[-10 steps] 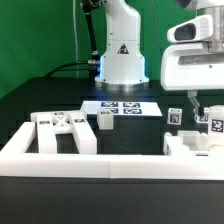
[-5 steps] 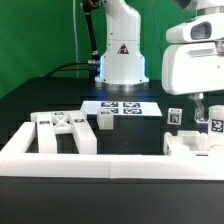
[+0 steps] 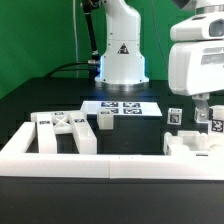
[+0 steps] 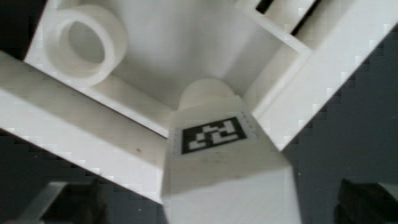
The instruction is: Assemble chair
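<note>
Only one post was in place, as far as either view showed: the rest of the chair (image 3: 190, 146) lay in loose white parts. The claw (image 3: 203, 105) hung with its jaws spread wide and nothing pinched between them. Right beneath it sat a square post (image 4: 217, 150), its tag facing the wrist camera, set in the corner of a piece with a round hole (image 4: 79, 44). Another tagged post (image 3: 175, 117) stood just beside the claw, toward the exterior view's left. Well away on that same side lay the frame piece (image 3: 62, 130) and a short block (image 3: 104, 120), both untouched. My read: early going, the claw turning for a fresh grip to screw the set post in further, every other joint left to make.
</note>
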Robot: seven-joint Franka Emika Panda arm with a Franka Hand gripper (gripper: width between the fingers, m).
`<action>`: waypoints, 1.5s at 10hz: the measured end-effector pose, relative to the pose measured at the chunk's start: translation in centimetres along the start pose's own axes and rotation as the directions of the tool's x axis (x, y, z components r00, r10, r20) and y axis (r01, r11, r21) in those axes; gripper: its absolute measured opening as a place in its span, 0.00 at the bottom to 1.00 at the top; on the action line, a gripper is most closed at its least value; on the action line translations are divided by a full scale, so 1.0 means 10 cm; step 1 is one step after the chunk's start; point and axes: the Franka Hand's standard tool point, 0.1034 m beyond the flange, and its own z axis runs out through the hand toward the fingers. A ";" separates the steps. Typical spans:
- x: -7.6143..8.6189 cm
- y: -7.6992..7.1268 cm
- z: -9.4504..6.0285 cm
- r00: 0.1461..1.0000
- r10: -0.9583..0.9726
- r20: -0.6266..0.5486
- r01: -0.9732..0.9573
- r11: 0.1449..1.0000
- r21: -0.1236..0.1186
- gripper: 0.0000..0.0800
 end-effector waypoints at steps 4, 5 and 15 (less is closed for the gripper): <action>0.00 0.01 0.00 0.999 0.034 0.000 -0.034 0.999 0.001 0.36; 0.00 0.01 0.00 0.999 0.038 0.000 -0.038 0.999 0.001 0.36; 0.03 0.05 0.02 0.396 0.918 0.007 -0.918 0.396 0.031 0.36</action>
